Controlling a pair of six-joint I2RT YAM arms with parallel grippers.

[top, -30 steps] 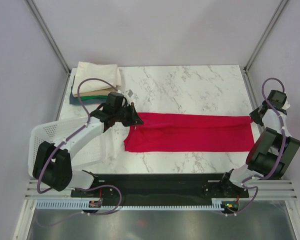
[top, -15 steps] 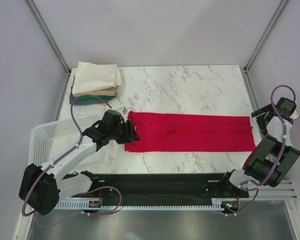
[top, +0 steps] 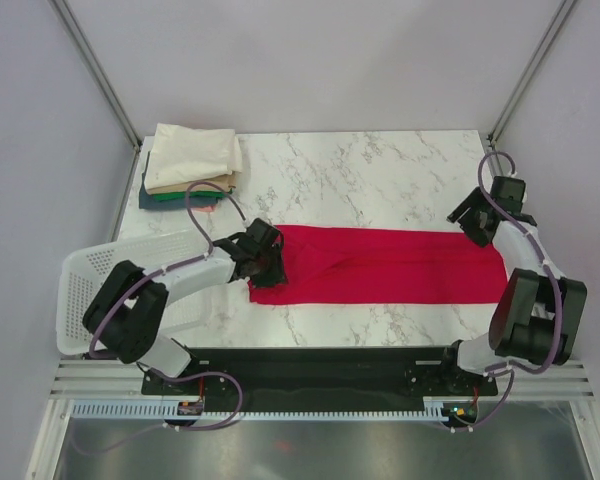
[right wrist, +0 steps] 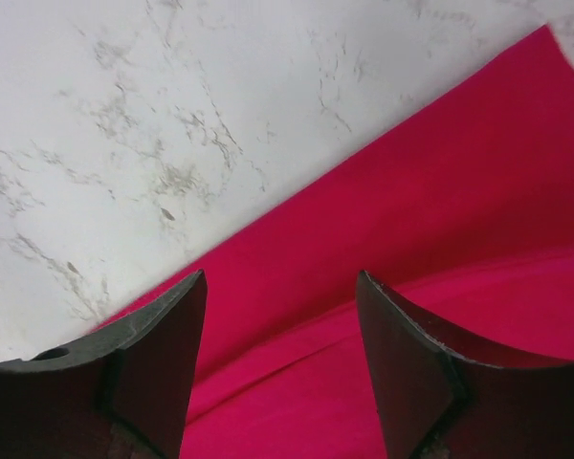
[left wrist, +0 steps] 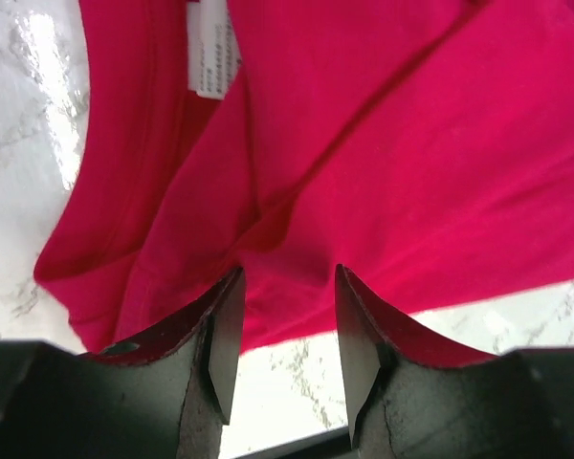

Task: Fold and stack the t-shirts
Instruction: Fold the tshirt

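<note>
Two tools, jaws apart | left tool (left wrist: pixel 288 287): red shirt (left wrist: pixel 411 143) beneath tips | right tool (right wrist: pixel 279 287): shirt edge beneath, table (right wrist: pixel 124 115) ahead

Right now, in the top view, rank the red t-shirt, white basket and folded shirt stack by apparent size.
Largest: red t-shirt and white basket look near equal; the basket is partly hidden, so I won't rank them.
Smallest: folded shirt stack.

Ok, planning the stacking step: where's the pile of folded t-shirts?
In the top view, the pile of folded t-shirts sits at the far left corner of the table, beyond the white basket.
</note>
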